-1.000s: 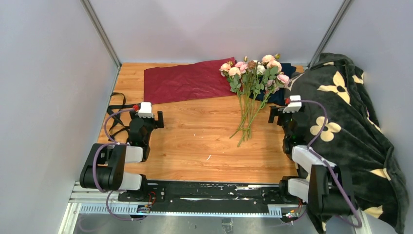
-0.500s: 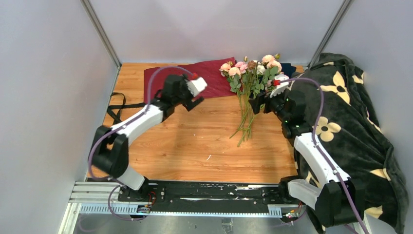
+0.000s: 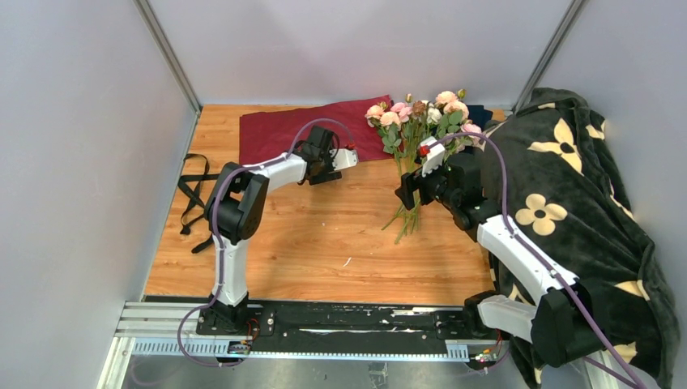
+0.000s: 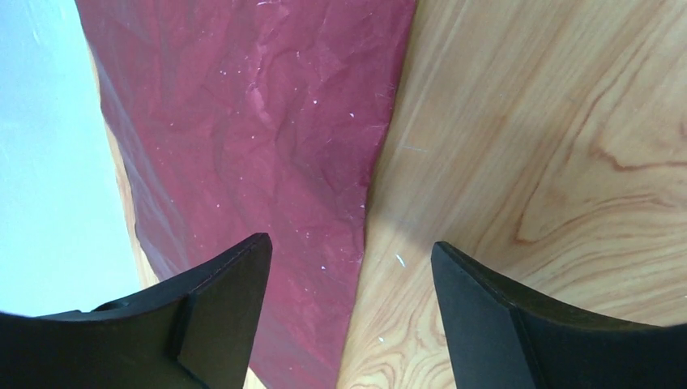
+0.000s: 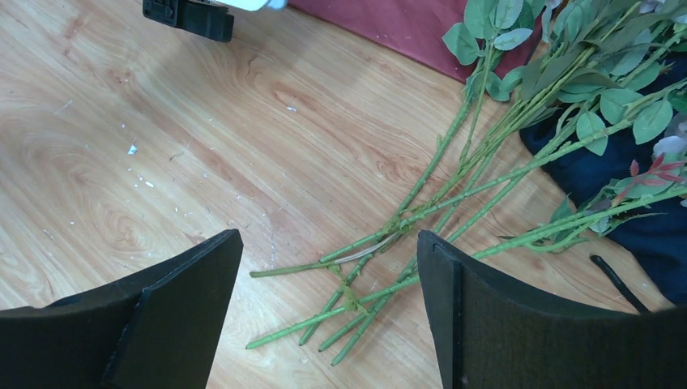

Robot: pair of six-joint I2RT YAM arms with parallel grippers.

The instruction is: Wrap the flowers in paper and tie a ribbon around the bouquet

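The left fingers [image 4: 219, 316] stood wide apart with nothing held between them. They pointed down at the near edge of the paper [image 4: 243, 121], and that crinkled edge ran through the gap between them. The red sheet lay flat under one finger and stretched away beyond it. Bare wood of the table [image 4: 551, 146] lay under the other. No contact with the sheet could be made out.

The right fingers [image 5: 518, 324] were also fully spread and empty. The flowers [image 5: 454, 194] lay on the table just ahead of them. The cut ends of the thin green stems fanned out in the gap between the two fingers, and the leaves rose away past the fingertips. From above, the pink and cream blooms lay at the far end of the bunch, beyond the fingers, with some over the corner of the paper. A navy cloth [image 5: 640, 203] lay under the leafy part, off to the outer side of the right fingers.

The ribbon [image 3: 193, 190] lay in black loops at the left edge of the table, well apart from the left fingers and behind that arm's reach. A dark blanket [image 3: 583, 194] with cream flower shapes was heaped along the right side, beside the right arm.
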